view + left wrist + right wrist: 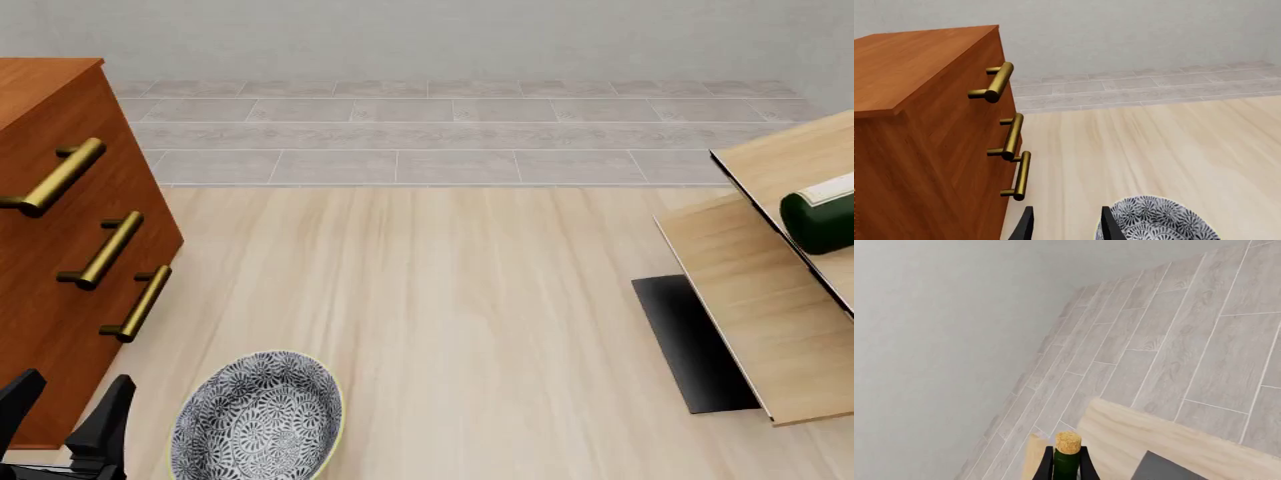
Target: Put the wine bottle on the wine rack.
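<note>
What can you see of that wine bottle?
The wine bottle is dark green glass with a white label band. In the front view only its lower end shows, lying over the wine rack at the right edge. The right wrist view shows its tan cork and neck between the right gripper's dark fingers.

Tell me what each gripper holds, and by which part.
Right gripper grips the bottle at its neck, below the cork. Left gripper is open, holding nothing.
</note>
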Robot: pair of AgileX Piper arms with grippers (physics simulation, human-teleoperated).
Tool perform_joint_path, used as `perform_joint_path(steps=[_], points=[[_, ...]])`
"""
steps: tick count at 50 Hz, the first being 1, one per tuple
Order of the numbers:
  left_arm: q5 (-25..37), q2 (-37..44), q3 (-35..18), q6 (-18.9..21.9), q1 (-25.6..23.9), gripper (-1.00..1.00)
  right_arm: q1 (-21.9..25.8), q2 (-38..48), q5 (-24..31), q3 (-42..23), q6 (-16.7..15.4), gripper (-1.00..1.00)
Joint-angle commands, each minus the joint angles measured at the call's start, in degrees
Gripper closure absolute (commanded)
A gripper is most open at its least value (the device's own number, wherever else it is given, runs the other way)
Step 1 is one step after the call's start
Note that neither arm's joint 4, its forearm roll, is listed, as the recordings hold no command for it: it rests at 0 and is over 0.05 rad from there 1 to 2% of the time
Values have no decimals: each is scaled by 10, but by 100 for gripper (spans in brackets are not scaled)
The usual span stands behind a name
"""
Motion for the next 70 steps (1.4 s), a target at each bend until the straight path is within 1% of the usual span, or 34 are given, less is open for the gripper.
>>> perform_joint_path(steps=[1, 21, 35, 36, 60, 70], points=[[0, 0, 0, 3, -1, -100, 0, 14, 3, 27, 6, 100], [0, 0, 0, 2, -2, -100, -2, 10, 5, 24, 10, 100], [0, 0, 0, 1, -1, -100, -1, 1, 19, 12, 9, 100], [0, 0, 0, 1, -1, -100, -1, 1, 20, 12, 7, -100], [2, 0, 0, 1, -1, -100, -7, -7, 23, 7, 4, -100], [0, 0, 0, 0, -3, -100, -15, -12, 26, -1, 11, -100]])
